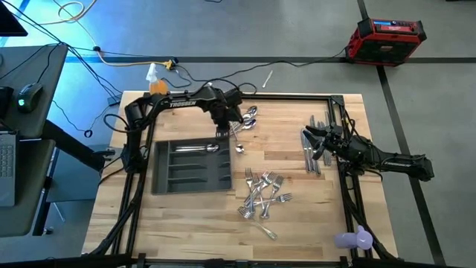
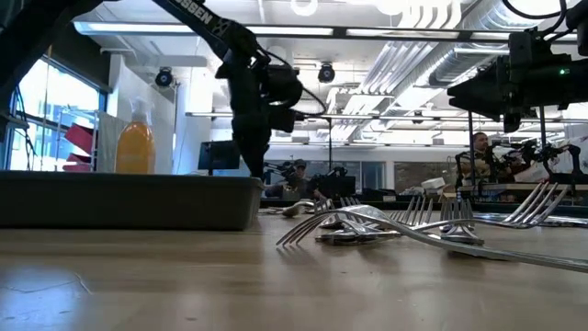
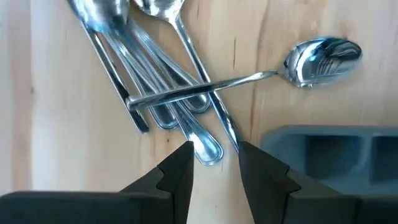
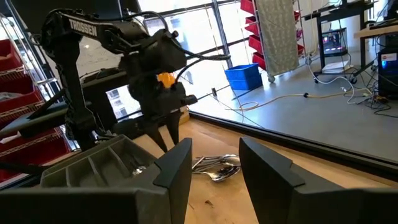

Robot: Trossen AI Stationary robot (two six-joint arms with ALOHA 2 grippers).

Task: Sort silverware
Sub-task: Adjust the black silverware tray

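Several spoons (image 3: 155, 81) lie in a loose bundle on the wooden table by the grey tray's far right corner (image 3: 336, 149); one spoon (image 3: 323, 53) lies with its handle across them. My left gripper (image 3: 214, 155) hangs open above the handle ends, fingers pointing down, also seen in the high view (image 1: 221, 132). The tray (image 1: 160, 175) holds spoons (image 1: 197, 147) in its far compartment. A heap of forks (image 1: 264, 195) lies to the tray's right. Knives (image 1: 311, 155) lie by my right gripper (image 1: 306, 138), which stands open and level at the table's right.
An orange bottle (image 1: 158, 84) stands at the table's far left corner. A purple object (image 1: 353, 239) sits at the near right corner, and one loose utensil (image 1: 266, 231) lies near the front edge. Bare wood shows between the forks and the knives.
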